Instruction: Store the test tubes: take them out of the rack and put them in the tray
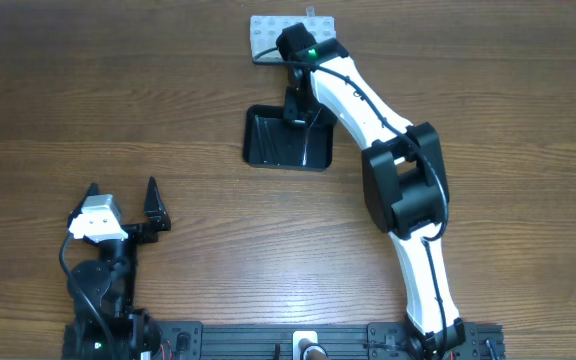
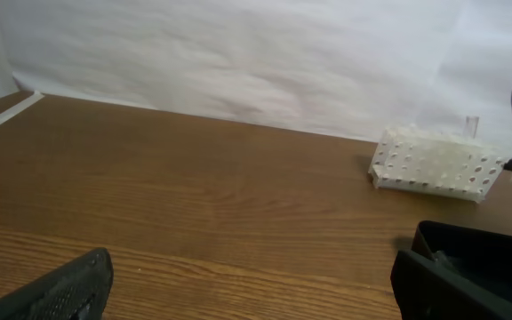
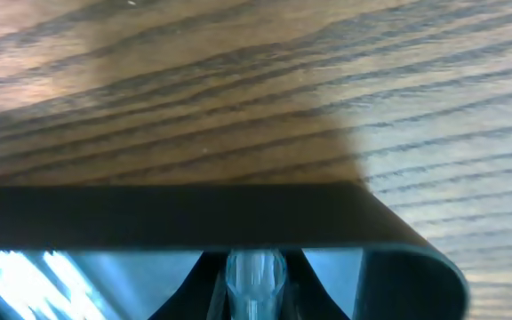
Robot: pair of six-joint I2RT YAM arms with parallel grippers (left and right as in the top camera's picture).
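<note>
Where the wooden table lies bare, left of the tray and across the far left, open room for moving is widest. In the left wrist view a white backdrop stands right behind the table's far edge.

- Rack: pale, perforated, at the far middle of the table, close to that far edge.
- Tray: black, on the near side of the rack, with a strip of bare wood between the two.
- Right gripper: above the tray's far side. The right wrist view has its fingers drawn in tight on a clear test tube. The tube hangs between them just inside the tray's black wall. Whether the tube touches the tray floor cannot be told.
- Left gripper: at the near left, well apart from tray and rack, jaws spread wide, holding and touching nothing.
- Left wrist view adds: the rack side-on with rows of holes, and one upright tube rising from its far end.
</note>
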